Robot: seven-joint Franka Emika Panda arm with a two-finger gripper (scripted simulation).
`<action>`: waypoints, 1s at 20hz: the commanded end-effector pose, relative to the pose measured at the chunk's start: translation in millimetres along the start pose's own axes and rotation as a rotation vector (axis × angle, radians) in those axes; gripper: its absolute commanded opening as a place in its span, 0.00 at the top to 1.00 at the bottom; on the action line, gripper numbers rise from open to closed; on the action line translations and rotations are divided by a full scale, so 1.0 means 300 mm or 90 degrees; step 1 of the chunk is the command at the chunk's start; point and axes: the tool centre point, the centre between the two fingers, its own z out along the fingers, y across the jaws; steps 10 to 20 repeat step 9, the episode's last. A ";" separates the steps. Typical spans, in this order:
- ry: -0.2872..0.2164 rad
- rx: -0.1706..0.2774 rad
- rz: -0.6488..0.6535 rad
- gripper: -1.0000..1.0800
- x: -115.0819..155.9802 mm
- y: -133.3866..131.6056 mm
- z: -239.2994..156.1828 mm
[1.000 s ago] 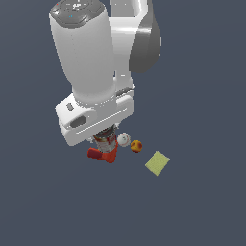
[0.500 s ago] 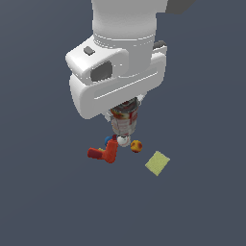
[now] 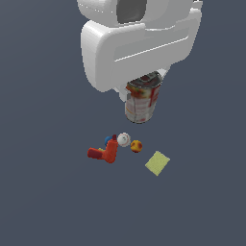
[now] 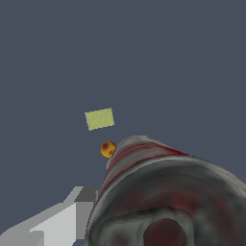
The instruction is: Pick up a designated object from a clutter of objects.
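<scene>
the pincer (image 3: 141,91) is mostly hidden under the white arm housing, but it has the tin can (image 3: 141,102) clamped between its fingers, one grey finger (image 4: 72,218) showing beside the can in the wrist view. the can hangs upright in the air, well clear of the counter (image 3: 48,192). below lie the red l-shaped tool (image 3: 105,153), blue piece (image 3: 107,141), white ball (image 3: 123,139), orange-yellow ball (image 3: 136,146) and flat yellow-green square (image 3: 157,163)
</scene>
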 end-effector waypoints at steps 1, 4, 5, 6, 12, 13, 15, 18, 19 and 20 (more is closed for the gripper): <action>0.002 -0.001 0.001 1.00 0.011 -0.011 -0.035; 0.002 -0.001 0.001 1.00 0.020 -0.020 -0.055; 0.002 -0.001 0.001 1.00 0.022 -0.021 -0.059; 0.002 -0.001 0.001 1.00 0.023 -0.023 -0.063; 0.002 -0.001 0.001 1.00 0.025 -0.024 -0.067; 0.002 -0.001 0.001 1.00 0.025 -0.024 -0.067; 0.002 -0.001 0.001 1.00 0.025 -0.024 -0.067; 0.002 -0.001 0.001 1.00 0.025 -0.024 -0.067; 0.002 -0.001 0.001 1.00 0.025 -0.024 -0.067; 0.002 -0.001 0.001 1.00 0.025 -0.024 -0.067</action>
